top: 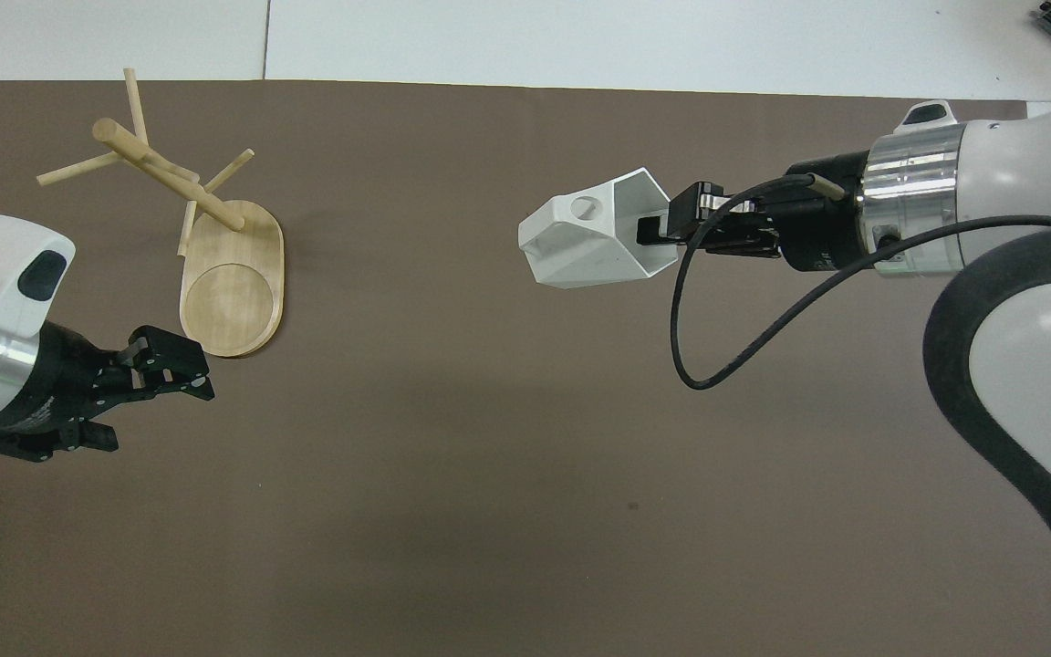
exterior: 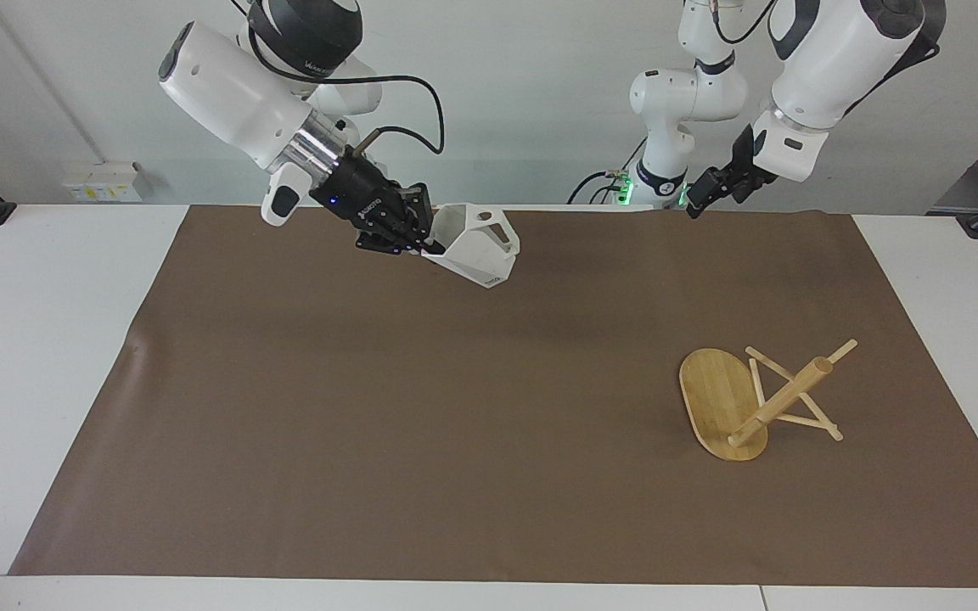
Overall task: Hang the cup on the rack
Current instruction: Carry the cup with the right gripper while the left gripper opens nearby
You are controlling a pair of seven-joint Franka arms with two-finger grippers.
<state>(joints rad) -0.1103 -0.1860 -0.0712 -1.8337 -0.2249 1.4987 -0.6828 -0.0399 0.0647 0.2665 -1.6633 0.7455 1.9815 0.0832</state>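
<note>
The white faceted cup (exterior: 480,250) hangs in the air, tilted on its side, over the mat on the right arm's half; it also shows in the overhead view (top: 589,242). My right gripper (exterior: 429,242) is shut on the cup's rim wall (top: 658,233). The bamboo rack (exterior: 782,399) stands upright on the mat at the left arm's end, its oval base (exterior: 714,399) flat and its pegs clear of the mat (top: 170,178). My left gripper (exterior: 704,191) is open and empty, raised over the mat beside the rack's base (top: 188,370).
A brown mat (exterior: 421,424) covers most of the white table (exterior: 39,339). A black cable (top: 699,347) loops from the right wrist. The left arm's base (exterior: 667,127) stands at the table's robot edge.
</note>
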